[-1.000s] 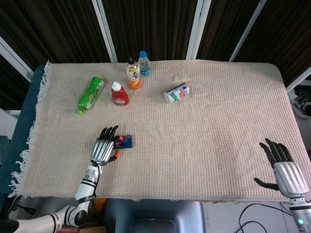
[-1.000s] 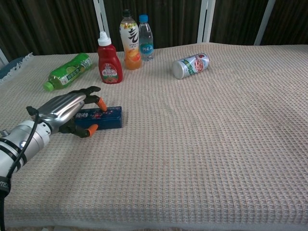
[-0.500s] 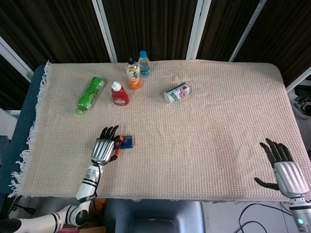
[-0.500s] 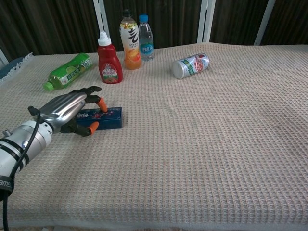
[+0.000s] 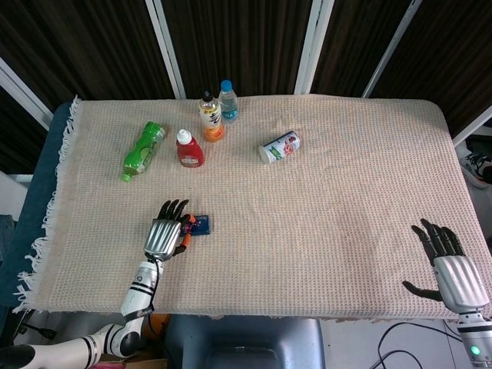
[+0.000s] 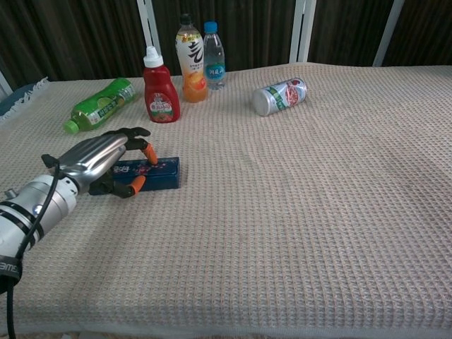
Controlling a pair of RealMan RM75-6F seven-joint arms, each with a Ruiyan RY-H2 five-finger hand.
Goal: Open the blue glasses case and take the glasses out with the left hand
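The blue glasses case (image 5: 202, 224) (image 6: 159, 172) lies closed and flat on the cloth at the front left. My left hand (image 5: 163, 235) (image 6: 95, 161) covers its left end. Orange-tipped fingers rest on the lid, and the thumb presses against the front side, so the hand grips the case. The glasses themselves are hidden. Far off at the front right corner, my right hand (image 5: 450, 269) hovers with fingers spread and nothing in it; the chest view does not show it.
A woven beige cloth (image 5: 330, 207) covers the table. At the back left stand a ketchup bottle (image 6: 160, 87), an orange drink bottle (image 6: 191, 62) and a water bottle (image 6: 214, 57). A green bottle (image 6: 99, 103) and a can (image 6: 281, 95) lie on their sides.
The left hand's thumb has drawn in a little against the front of the case. The case and the right hand have not moved.
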